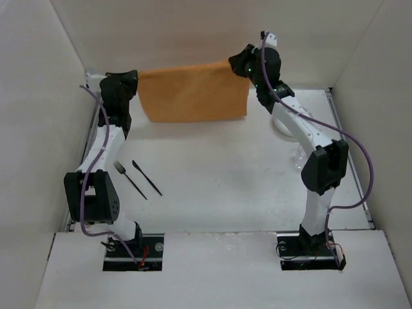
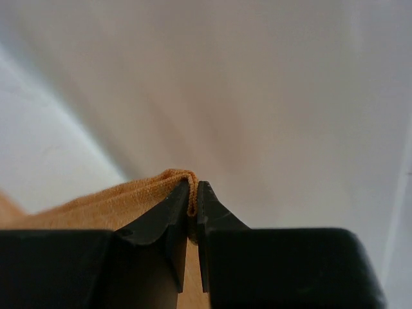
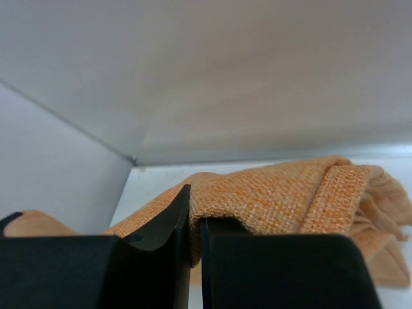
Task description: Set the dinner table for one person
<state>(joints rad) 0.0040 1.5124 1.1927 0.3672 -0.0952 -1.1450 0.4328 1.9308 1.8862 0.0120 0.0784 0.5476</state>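
Observation:
An orange cloth mat (image 1: pixel 193 93) hangs stretched between my two grippers above the far part of the white dinner table (image 1: pixel 219 187). My left gripper (image 1: pixel 133 82) is shut on its left top corner; the left wrist view shows the cloth edge (image 2: pixel 154 193) pinched between the black fingers (image 2: pixel 174 212). My right gripper (image 1: pixel 239 64) is shut on its right top corner, with the weave (image 3: pixel 283 193) draped over the fingers (image 3: pixel 167 219). A black fork (image 1: pixel 129 179) and a black knife (image 1: pixel 147 177) lie side by side on the table near the left arm.
A clear glass (image 1: pixel 299 158) and part of a white plate or bowl (image 1: pixel 282 127) stand at the right, partly hidden behind the right arm. White walls enclose the table at the back and both sides. Metal rails (image 1: pixel 351 161) run along the side edges.

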